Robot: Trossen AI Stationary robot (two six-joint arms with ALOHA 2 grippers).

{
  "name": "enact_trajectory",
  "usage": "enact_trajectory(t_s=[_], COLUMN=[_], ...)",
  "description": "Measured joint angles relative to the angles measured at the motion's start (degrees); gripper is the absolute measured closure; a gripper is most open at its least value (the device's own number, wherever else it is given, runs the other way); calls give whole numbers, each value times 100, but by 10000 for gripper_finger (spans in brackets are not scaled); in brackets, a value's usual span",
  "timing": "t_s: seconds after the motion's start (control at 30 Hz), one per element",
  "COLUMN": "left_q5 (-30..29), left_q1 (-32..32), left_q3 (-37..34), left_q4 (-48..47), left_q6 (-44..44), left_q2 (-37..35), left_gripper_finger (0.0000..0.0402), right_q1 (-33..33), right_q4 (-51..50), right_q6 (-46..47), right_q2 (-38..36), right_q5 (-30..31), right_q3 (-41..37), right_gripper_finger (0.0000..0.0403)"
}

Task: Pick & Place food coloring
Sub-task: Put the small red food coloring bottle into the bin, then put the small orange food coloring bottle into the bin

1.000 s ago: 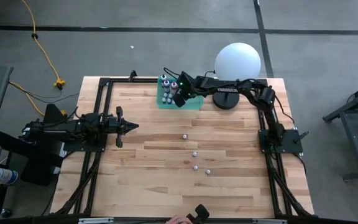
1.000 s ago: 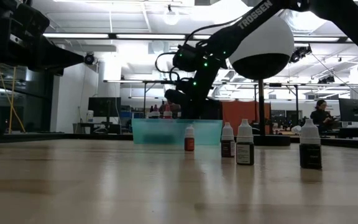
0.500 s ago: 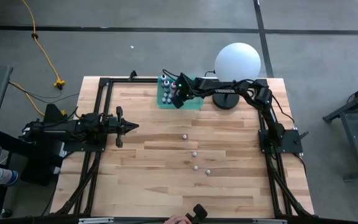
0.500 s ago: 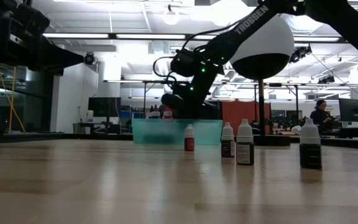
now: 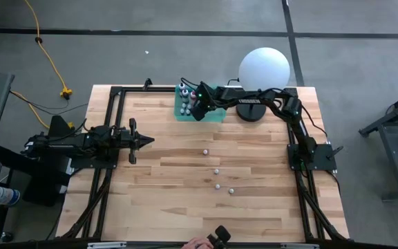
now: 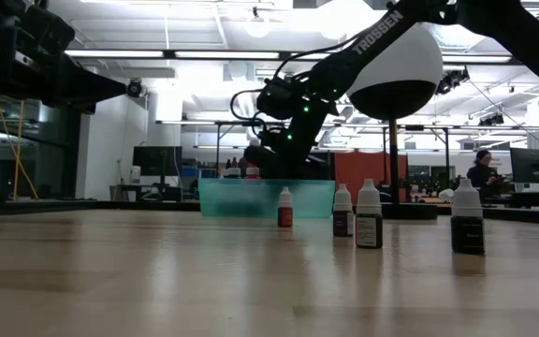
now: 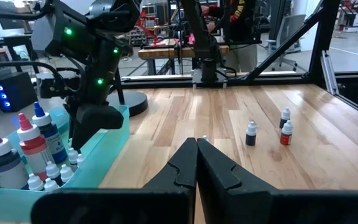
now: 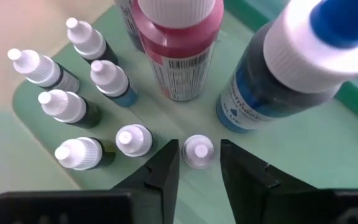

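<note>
Right jaws stand slightly apart, lowered into the tray (image 8: 278,162), with one tiny white-capped bottle (image 8: 198,151) upright between them; a thin gap shows on each side of its cap, so it is not clamped. Left jaws are pressed together and empty, held well above the bench (image 5: 157,180), well apart from the right jaws and pointing toward the bench's middle.

Globe lamp (image 5: 264,67): just behind the right arm, beside the tray.

Tray: translucent teal, directly beneath the right jaws.

Larger food coloring bottles: a pink-red bottle (image 8: 178,43) and a blue bottle (image 8: 284,68) stand upright in the tray just beyond the right jaw tips.

Small food coloring bottles: six more (image 8: 134,139) stand upright in the tray, clustered to one side of the right jaws. Four loose bottles (image 5: 216,171) stand on the bench in front of the two sets of jaws, clear of both.
</note>
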Motion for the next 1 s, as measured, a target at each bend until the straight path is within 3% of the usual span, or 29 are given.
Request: enact_trajectory(t_s=[0.53, 1.0], left_q5=[-4, 0], left_q1=[0, 0], left_q3=[0, 0], left_q4=[-2, 0], left_q6=[0, 0], left_q2=[-2, -2], left_gripper_finger=[401, 401], right_q1=[-74, 39], right_q4=[-133, -531], right_q6=[-434, -892], right_q2=[-168, -982], right_q5=[-103, -391], right_q3=[0, 7], right_gripper_finger=[206, 197])
